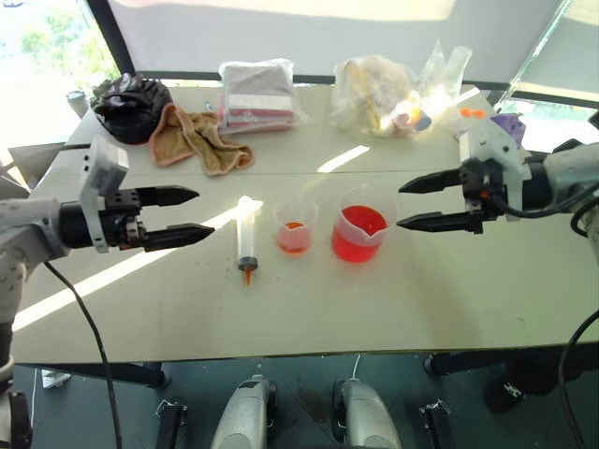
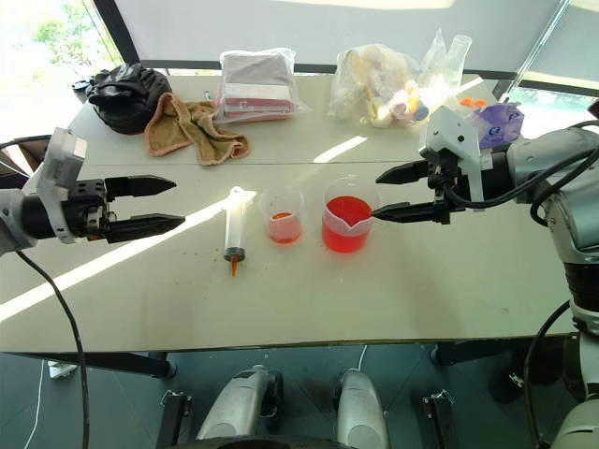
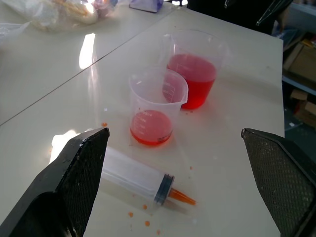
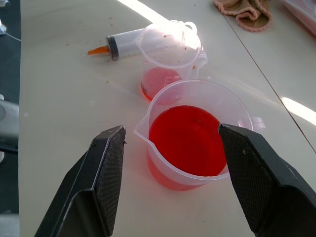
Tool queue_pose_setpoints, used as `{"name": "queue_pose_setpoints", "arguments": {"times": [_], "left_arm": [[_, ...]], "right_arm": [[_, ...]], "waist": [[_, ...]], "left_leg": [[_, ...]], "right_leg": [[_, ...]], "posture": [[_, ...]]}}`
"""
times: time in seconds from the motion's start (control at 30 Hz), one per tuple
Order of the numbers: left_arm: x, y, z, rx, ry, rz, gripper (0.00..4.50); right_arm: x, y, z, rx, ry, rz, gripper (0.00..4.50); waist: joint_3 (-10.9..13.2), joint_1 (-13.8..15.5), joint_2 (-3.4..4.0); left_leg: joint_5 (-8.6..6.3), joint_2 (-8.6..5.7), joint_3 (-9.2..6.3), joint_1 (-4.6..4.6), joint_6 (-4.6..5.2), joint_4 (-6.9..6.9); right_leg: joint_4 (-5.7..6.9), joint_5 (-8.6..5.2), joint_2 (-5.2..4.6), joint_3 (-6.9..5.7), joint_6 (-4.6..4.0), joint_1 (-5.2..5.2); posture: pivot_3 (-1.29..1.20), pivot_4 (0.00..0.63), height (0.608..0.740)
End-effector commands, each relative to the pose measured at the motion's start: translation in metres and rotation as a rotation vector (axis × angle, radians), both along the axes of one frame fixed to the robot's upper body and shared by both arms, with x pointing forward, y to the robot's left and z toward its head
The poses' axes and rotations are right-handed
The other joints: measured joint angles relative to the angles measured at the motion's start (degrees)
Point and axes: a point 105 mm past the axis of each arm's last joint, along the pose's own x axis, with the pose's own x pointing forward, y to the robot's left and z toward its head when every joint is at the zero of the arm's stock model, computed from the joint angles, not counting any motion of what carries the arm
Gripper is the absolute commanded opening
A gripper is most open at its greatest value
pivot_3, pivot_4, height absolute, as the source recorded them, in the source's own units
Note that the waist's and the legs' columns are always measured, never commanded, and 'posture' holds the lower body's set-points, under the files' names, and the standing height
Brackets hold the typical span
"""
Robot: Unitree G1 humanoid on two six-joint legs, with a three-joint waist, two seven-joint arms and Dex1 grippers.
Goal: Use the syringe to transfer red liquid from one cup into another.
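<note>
Lying flat beside the cup [image 1: 295, 225], the syringe [image 1: 247, 239] is flanked by gaping, empty grippers; the beaker [image 1: 360, 233] is half-filled red.

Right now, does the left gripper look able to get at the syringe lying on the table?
Probably yes. The left gripper is open and empty, and the syringe lies flat just beyond its fingertips with bare table between. The smaller cup stands on the syringe's far side, out of the path.
</note>
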Motion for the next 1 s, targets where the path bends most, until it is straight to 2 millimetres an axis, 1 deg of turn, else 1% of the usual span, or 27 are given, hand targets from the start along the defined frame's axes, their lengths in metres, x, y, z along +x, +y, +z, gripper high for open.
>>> {"name": "queue_pose_setpoints", "arguments": {"times": [0.03, 0.4, 1.0], "left_arm": [[-0.002, 0.002, 0.010, 0.005, -0.044, 0.004, 4.49], [-0.008, 0.008, 0.009, 0.041, -0.037, 0.005, 4.49], [-0.005, 0.013, 0.007, 0.055, -0.028, 0.031, 4.49]], "right_arm": [[0.000, 0.001, 0.012, -0.013, -0.057, 0.011, 3.13], [0.003, -0.001, 0.012, -0.023, -0.058, 0.013, 3.13], [0.005, 0.001, 0.011, -0.021, -0.060, 0.021, 3.13]], "waist": [[0.00, 0.01, 0.00], [0.02, -0.01, 0.03], [0.02, -0.03, 0.03]], "left_leg": [[0.00, 0.00, 0.00, 0.00, 0.00, 0.00], [0.00, 0.00, 0.04, 0.00, 0.00, 0.00], [0.00, 0.00, 0.06, 0.00, 0.00, 0.00]], "right_leg": [[0.00, 0.00, 0.00, 0.00, 0.00, 0.00], [0.03, 0.00, 0.00, 0.02, 0.00, -0.03], [0.04, 0.00, 0.00, 0.02, 0.01, -0.03]], "posture": [[0.00, 0.150, 0.740], [0.00, 0.150, 0.740], [0.00, 0.150, 0.740]]}}
